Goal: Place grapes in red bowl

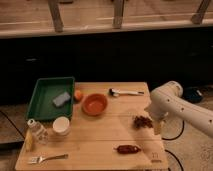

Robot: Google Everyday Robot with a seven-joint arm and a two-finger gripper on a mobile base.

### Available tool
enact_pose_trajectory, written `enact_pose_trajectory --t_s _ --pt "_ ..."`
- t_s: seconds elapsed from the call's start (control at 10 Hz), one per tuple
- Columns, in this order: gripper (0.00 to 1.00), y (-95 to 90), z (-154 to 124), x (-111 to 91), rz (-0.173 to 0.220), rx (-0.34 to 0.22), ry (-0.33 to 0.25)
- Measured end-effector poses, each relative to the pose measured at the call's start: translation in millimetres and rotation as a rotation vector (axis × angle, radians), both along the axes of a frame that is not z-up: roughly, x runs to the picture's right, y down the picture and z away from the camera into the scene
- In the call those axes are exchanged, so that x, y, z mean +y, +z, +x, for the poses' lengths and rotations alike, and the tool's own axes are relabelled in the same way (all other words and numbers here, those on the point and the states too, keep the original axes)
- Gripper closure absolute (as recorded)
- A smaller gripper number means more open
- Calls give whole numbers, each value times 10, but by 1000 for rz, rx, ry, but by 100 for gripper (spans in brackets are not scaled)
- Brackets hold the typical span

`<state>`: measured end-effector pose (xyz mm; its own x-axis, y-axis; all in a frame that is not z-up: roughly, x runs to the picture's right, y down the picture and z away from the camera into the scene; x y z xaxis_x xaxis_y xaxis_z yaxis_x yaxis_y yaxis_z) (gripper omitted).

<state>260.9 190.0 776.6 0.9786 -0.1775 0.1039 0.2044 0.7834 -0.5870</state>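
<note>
- The small bumpy cluster of dark purplish grapes (pixel 143 121) lies on the pale wooden surface (pixel 100 137), well apart from the round orange-red bowl (pixel 94 104).
- The white arm's claw (pixel 158 126) hangs just right of the grapes; how wide it stands cannot be told.
- Best to centre it over the cluster, descend straight and close gently.

Wooden surface (pixel 100 136) bearing: green tray (pixel 35 99) at rear left, holding a blue-grey sponge (pixel 62 99); small orange fruit (pixel 78 95) just beside the tray's right rim; metal utensil (pixel 125 92) at rear centre; white cup (pixel 61 125) and small bottle (pixel 37 130) at left; fork (pixel 47 158) at front left; dark-red pepper-like object (pixel 128 149) at front right. The hand (pixel 159 125) hangs at the right edge.
</note>
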Motion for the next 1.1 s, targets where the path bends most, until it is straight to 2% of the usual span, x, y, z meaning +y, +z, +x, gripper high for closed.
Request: enact_pose_trajectory --t_s 0.6,1.1 --pt "20 213 6 158 -26 -33 -44" --pt "20 341 36 226 -45 -47 -59"
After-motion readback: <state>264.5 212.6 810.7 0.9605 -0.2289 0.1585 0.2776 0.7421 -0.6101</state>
